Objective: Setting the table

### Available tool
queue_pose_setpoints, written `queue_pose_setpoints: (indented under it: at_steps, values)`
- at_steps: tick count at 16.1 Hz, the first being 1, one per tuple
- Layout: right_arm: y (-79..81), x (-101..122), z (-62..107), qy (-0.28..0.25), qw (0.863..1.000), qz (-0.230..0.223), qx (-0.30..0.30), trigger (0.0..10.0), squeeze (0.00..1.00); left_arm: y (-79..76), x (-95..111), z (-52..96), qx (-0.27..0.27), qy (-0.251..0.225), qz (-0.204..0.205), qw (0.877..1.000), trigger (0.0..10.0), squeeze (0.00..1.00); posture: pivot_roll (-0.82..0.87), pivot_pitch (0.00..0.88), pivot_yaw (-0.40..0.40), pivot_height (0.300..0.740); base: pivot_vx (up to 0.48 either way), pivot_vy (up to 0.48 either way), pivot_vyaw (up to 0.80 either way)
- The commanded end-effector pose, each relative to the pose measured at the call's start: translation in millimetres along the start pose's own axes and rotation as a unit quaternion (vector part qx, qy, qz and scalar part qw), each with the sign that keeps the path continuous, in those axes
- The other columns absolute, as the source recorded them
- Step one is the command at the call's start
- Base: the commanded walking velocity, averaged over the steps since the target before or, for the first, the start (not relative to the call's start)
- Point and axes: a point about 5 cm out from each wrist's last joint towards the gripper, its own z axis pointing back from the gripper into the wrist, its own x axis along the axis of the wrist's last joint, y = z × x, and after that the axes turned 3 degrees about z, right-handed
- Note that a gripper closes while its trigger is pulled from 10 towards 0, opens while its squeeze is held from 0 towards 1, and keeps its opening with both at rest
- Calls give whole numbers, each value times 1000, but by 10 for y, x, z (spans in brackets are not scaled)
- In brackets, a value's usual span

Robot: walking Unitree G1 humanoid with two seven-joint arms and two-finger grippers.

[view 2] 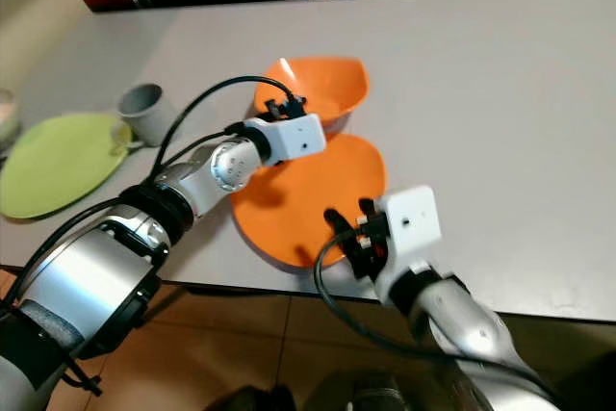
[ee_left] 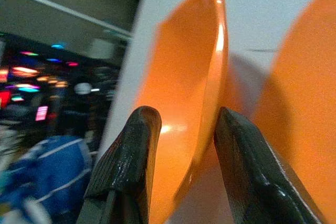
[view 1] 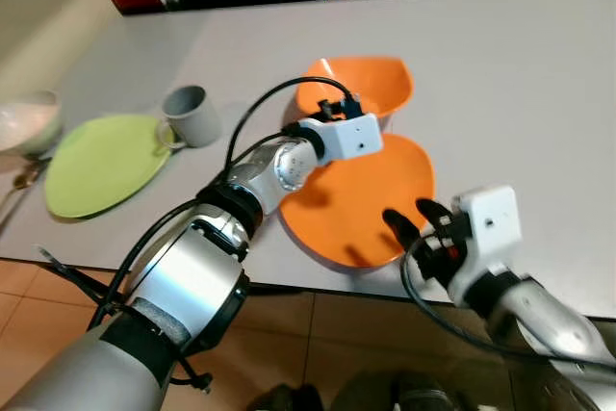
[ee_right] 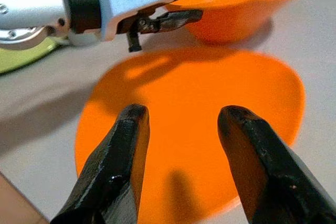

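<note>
An orange bowl (view 1: 371, 84) stands on the white table (view 1: 520, 74), just behind a flat orange plate (view 1: 371, 194). My left gripper (view 1: 332, 108) is at the bowl's near left rim. In the left wrist view its open fingers (ee_left: 131, 150) straddle that rim, one inside the bowl (ee_left: 184, 87) and one outside, with a gap on both sides. My right gripper (view 1: 414, 223) hovers open over the plate's near edge, with nothing between its fingers (ee_right: 123, 145) and the plate (ee_right: 210, 93) spread beneath them.
A lime green plate (view 1: 101, 163) lies at the left, with a grey cup (view 1: 192, 115) touching its far right edge. A white bowl (view 1: 24, 122) and a spoon (view 1: 19, 190) sit at the far left. The table's front edge runs just below the orange plate.
</note>
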Motion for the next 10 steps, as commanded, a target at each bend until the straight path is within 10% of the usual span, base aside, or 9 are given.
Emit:
queue_pose_setpoints:
  at_steps: [1, 4, 10]
  values:
    - [30, 3, -43, -10, 1000, 0, 11, 10000, 0, 211, 64, -16, 32, -15, -16, 999, 10000, 0, -274, 0, 157, 740, 0, 0, 0]
    - [19, 29, -216, -32, 999, 0, 23, 10000, 0, 432, 312, -46, 60, -93, 128, 986, 10000, 0, -186, 0, 109, 740, 0, 0, 0]
    - [60, -21, -401, -46, 998, 12, 32, 10000, 0, -67, 55, 49, 23, -58, 109, 992, 10000, 0, -170, 0, 139, 740, 0, 0, 0]
